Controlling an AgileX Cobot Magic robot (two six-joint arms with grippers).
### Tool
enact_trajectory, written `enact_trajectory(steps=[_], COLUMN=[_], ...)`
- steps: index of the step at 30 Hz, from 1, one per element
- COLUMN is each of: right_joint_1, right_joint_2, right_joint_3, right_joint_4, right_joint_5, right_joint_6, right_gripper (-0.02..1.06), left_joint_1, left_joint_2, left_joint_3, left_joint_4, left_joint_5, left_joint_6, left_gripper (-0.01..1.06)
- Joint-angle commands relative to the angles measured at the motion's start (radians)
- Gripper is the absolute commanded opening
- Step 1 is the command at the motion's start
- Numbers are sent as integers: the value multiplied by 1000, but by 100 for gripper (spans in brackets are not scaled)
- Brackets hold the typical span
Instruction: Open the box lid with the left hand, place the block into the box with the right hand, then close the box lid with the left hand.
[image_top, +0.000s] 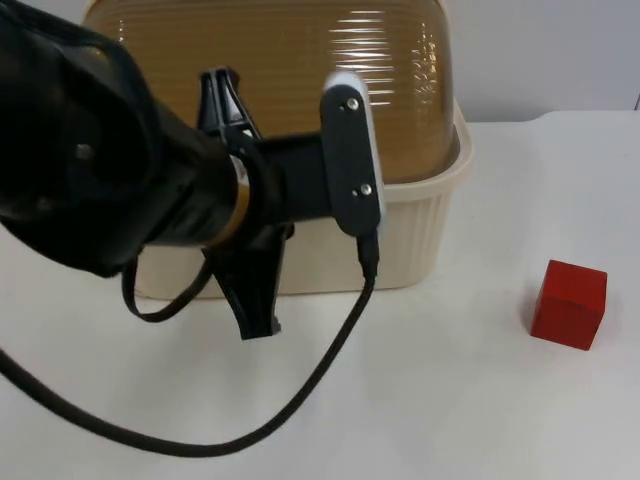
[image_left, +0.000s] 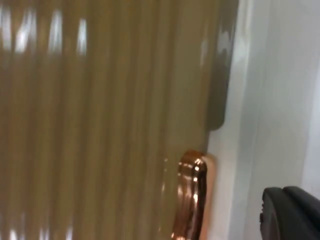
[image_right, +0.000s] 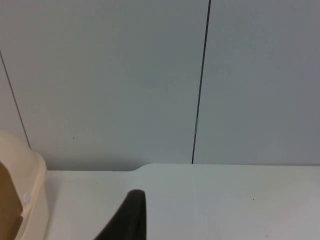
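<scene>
A cream box stands at the back of the table with its ribbed amber dome lid down. My left gripper is open at the box's front side, one finger up against the lid and the other low by the base. The left wrist view has the ribbed lid very close, with a shiny copper-coloured handle and one black fingertip beside it. A red block rests on the table to the right of the box. My right gripper waits, facing the grey wall.
The left arm covers much of the box's front and left side in the top view. White table lies open between the box and the red block. The grey partition wall stands behind the table, with the box's cream corner nearby.
</scene>
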Motion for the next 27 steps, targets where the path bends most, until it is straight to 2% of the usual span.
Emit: enact_trajectory(steps=[1, 17, 21, 27], right_joint_1=[-6, -6, -6, -6], right_joint_2=[0, 0, 0, 0], right_joint_3=[-7, -7, -7, -7], right_joint_4=[-5, -5, -5, -5], right_joint_5=[-16, -16, -10, -10], right_joint_6=[-8, -8, -8, -8], right_gripper=[103, 103, 103, 103], left_joint_1=[2, 13, 29, 32], left_joint_2=[10, 35, 35, 24], left_joint_3=[-14, -31, -31, -31], left_joint_4=[2, 2, 2, 2], left_joint_5=[11, 30, 67, 46], left_joint_6=[5, 60, 60, 57], left_gripper=[0, 0, 0, 0])
